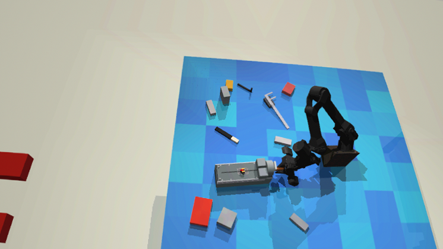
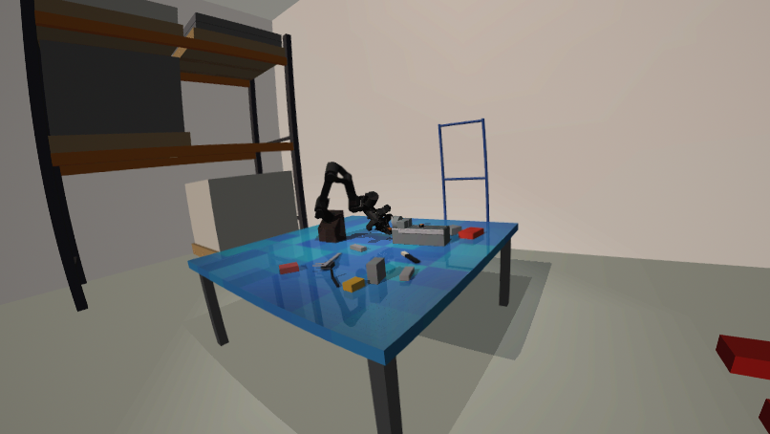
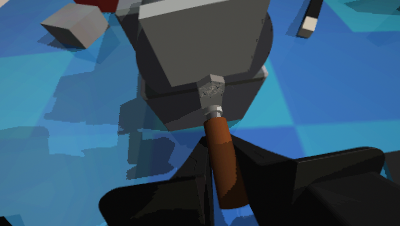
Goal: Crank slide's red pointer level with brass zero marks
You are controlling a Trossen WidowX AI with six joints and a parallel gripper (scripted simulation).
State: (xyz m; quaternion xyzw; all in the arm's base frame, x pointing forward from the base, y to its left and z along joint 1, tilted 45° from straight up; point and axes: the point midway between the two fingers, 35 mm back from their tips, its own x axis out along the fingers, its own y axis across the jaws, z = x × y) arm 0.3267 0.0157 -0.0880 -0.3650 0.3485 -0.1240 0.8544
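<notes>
Claw [image 3: 222,172] pinching brown handle [image 3: 223,155] of crank [image 3: 212,92] (arm low over bench [image 1: 346,212]); red pointer [image 1: 242,170] abt mid-slide.

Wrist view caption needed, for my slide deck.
Black gripper with jaws shut on the crank's brown handle, below the machine's grey housing on the blue table.
</notes>
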